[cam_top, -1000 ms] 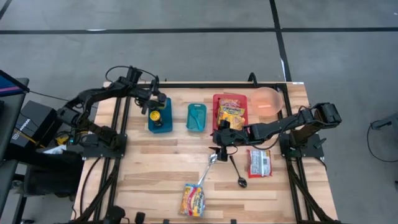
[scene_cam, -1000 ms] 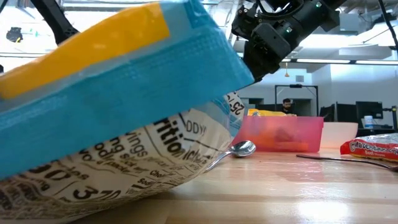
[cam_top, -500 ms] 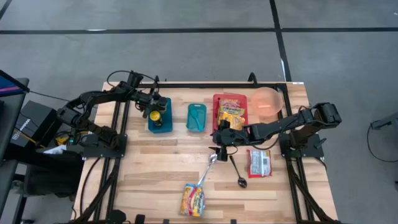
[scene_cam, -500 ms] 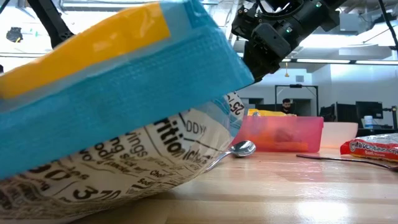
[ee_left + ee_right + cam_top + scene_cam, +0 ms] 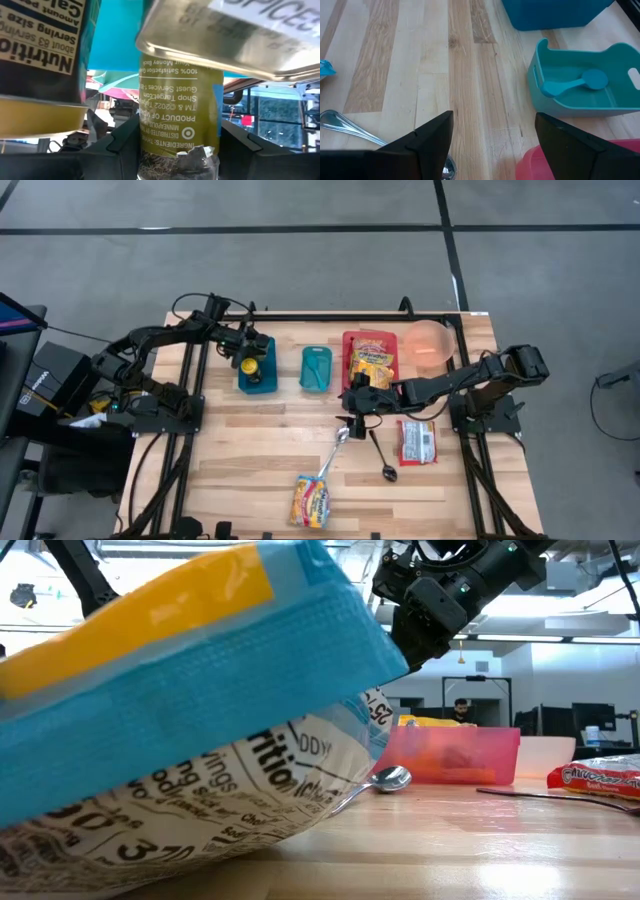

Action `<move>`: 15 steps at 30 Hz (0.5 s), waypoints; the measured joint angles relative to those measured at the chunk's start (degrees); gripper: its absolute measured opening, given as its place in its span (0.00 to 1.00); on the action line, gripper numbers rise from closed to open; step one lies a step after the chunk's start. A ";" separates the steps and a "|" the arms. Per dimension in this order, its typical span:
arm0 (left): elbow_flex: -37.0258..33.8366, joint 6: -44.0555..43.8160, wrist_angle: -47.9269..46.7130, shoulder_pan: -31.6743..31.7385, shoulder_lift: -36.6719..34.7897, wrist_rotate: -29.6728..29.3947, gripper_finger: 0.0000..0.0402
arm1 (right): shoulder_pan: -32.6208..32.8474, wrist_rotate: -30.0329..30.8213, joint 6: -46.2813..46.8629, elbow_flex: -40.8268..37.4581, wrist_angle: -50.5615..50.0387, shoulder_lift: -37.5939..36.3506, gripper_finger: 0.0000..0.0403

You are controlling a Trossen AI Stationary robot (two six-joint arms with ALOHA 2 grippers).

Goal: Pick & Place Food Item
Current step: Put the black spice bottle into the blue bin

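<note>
Over blue bin (image 5: 257,366): left gripper (image 5: 243,350) clamped on spice jar (image 5: 180,120), apparently at placement stage. Above spoon (image 5: 334,450): right gripper (image 5: 352,412) spread wide, empty. Next, probably: lower jar into bin upright, then release.

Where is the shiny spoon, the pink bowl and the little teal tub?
shiny spoon (image 5: 331,452), high view, its handle.
pink bowl (image 5: 430,340), high view, its inside.
teal tub (image 5: 572,99), right wrist view, its floor.

We're in a robotics lab: a wooden bench (image 5: 260,440) on a grey concrete floor (image 5: 300,270), monitors (image 5: 590,720) and a seated person (image 5: 461,710) beyond.
</note>
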 joint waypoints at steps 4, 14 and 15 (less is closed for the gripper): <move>0.03 -0.56 0.88 -0.02 1.03 -0.26 0.46 | -0.02 0.00 0.01 0.00 0.00 0.00 0.68; 0.09 -2.91 9.09 -0.03 5.47 3.93 0.46 | 0.00 0.00 0.01 0.00 -0.02 0.00 0.68; 0.09 -2.91 9.18 -0.11 5.49 3.45 0.46 | -0.02 0.00 0.01 0.00 0.00 0.00 0.68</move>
